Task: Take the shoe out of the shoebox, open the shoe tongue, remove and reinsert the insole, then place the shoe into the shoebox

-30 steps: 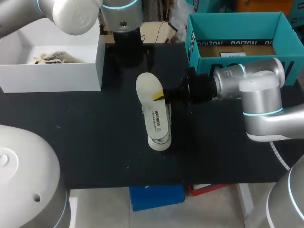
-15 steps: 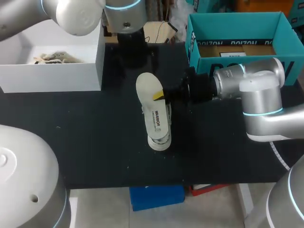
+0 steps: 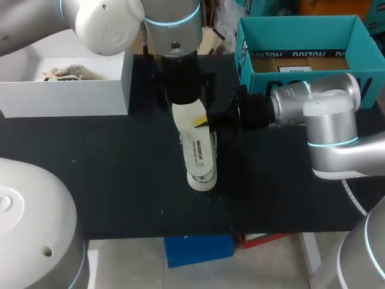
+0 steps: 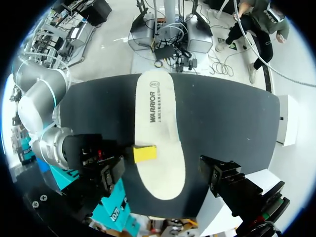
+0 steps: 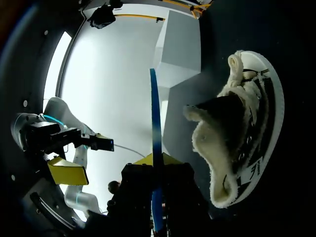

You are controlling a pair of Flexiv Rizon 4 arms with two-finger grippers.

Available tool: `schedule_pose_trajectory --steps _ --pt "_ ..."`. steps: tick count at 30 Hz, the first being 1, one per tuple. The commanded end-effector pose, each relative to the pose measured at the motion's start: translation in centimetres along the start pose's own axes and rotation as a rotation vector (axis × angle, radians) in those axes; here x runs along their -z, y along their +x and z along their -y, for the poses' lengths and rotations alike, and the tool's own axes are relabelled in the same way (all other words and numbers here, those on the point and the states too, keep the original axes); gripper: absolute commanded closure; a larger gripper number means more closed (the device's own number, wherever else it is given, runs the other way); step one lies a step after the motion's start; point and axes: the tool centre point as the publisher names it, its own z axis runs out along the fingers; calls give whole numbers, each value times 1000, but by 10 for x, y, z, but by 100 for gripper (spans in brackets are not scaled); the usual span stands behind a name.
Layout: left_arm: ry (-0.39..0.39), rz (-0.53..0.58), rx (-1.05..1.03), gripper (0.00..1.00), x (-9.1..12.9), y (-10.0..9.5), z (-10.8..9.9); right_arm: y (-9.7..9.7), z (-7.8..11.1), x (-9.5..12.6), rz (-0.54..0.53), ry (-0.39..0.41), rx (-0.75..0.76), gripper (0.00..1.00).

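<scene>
— Where do things stand, starting from the left?

— A white box (image 3: pixel 66 96) sits at ten o'clock on the black table (image 3: pixel 120 180); leave it alone. Your left gripper (image 4: pixel 162 170) hangs over the insole's (image 3: pixel 197 147) twelve o'clock end, its fingers spread wide on either side and touching nothing.

— And the insole itself?

— It's at the table's centre, held in the air above the shoe (image 5: pixel 227 148), which runs from twelve to six. Your right gripper (image 3: pixel 201 122), coming in from three o'clock, is pinched closed on the insole's long edge.

— How will it handle?

— I judge it light, thin and floppy, so it will bend rather than push. Take it by the edge near one end with your left. The shoe's fleecy lining will likely drag on it going in. The teal shoebox (image 3: pixel 243 51) waits at two o'clock.
</scene>
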Motion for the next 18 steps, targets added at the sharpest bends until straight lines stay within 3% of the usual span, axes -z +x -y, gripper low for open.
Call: schedule_pose_trajectory --steps 1,14,18 --pt "-16 3 6 0 -1 -1 21 0 0 -1 2 -1 -1 100" --pt "14 33 34 0 -2 2 69 0 0 -1 2 -1 -1 100" --pt "91 244 -30 0 2 11 79 0 0 -1 2 -1 -1 100"
